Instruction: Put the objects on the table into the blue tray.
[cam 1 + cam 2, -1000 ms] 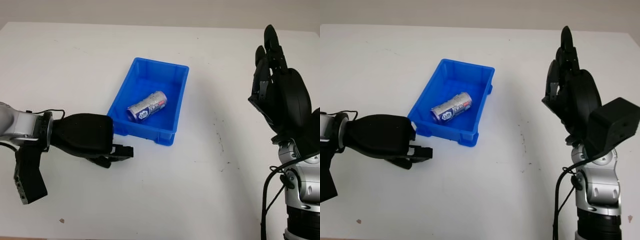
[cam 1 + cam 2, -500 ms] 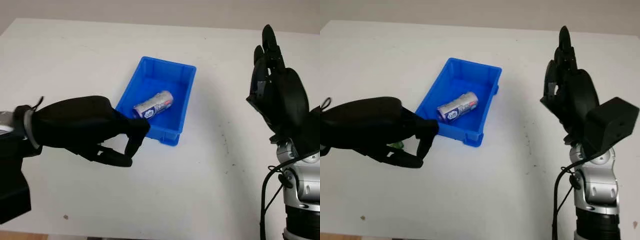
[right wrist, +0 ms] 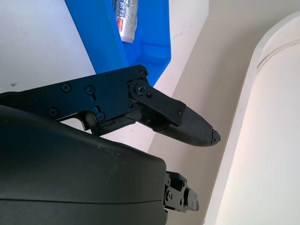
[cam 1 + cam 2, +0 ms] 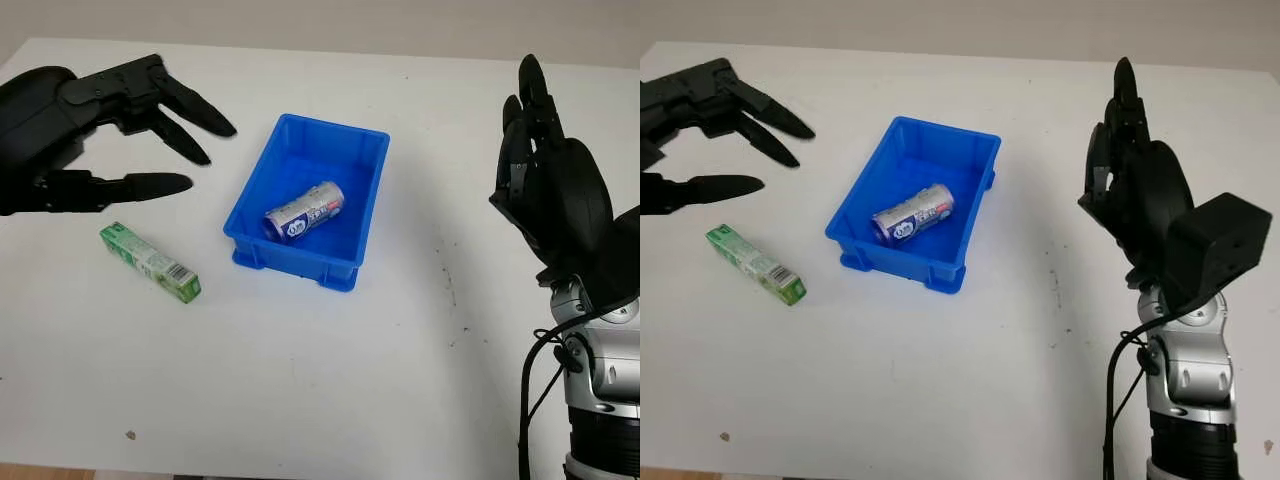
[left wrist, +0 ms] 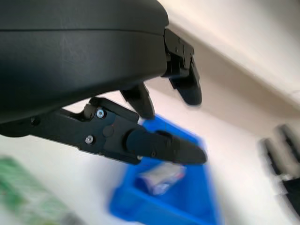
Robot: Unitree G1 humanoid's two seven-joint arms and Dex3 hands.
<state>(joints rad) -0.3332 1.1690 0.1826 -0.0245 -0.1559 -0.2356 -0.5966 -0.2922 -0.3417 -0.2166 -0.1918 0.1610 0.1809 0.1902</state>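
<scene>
left robot hand (image 4: 75,135) open above white table (image 4: 330,370)

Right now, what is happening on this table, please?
The robot is clearing the table into the blue tray. A silver can already lies on its side inside it. A green box lies on the table beside the tray, on the robot's left. The left hand is open in the air above and beyond that box, holding nothing. The right hand is raised, open and idle at the right.
</scene>
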